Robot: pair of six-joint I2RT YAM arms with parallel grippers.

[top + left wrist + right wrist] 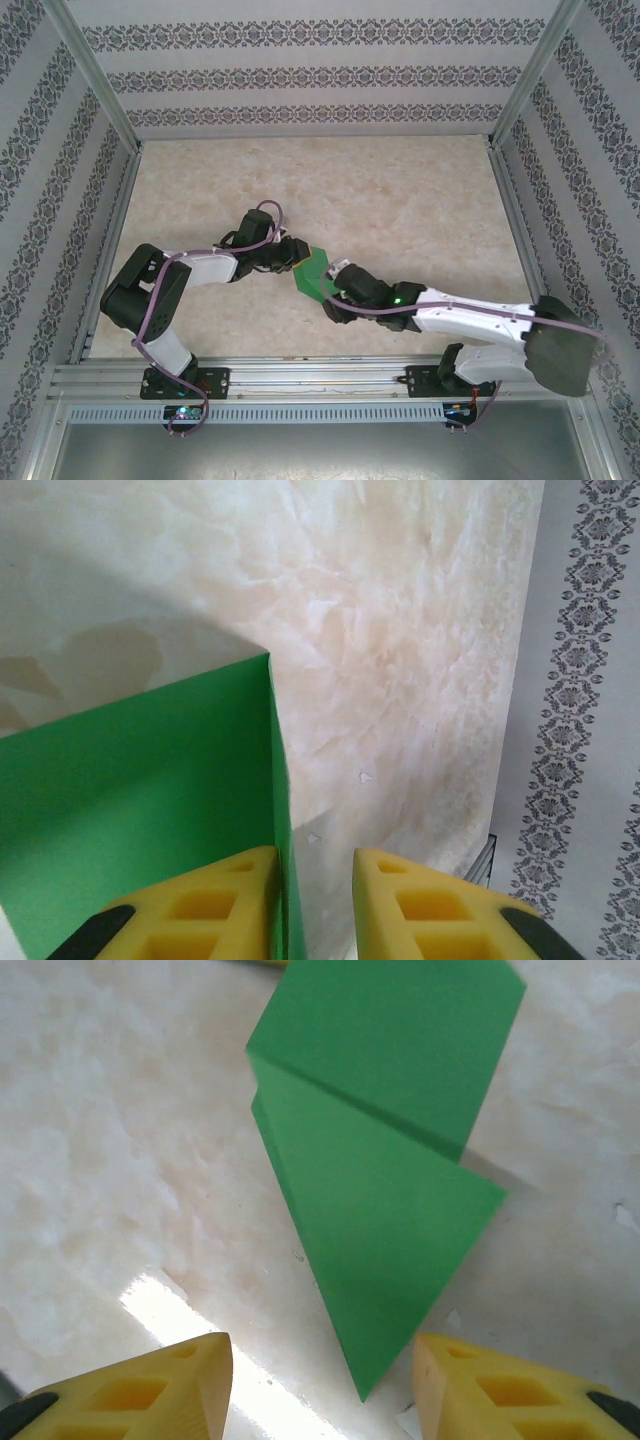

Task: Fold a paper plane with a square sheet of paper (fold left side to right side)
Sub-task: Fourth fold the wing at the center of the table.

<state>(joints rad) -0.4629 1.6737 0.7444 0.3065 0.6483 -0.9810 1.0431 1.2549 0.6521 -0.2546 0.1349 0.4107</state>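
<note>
Left gripper [315, 858]: my jaws narrowly apart, raised edge of square sheet of paper [140, 780] between them, against one finger; probably steadying fold. Right gripper [318, 1342]: jaws wide, straddling pointed tip, nothing clamped. Sheet thin, matte green, sharply creased, mid-table [110, 1120]; marbled beige surface.

Bright, soft shadows, glare (right wrist)
</note>
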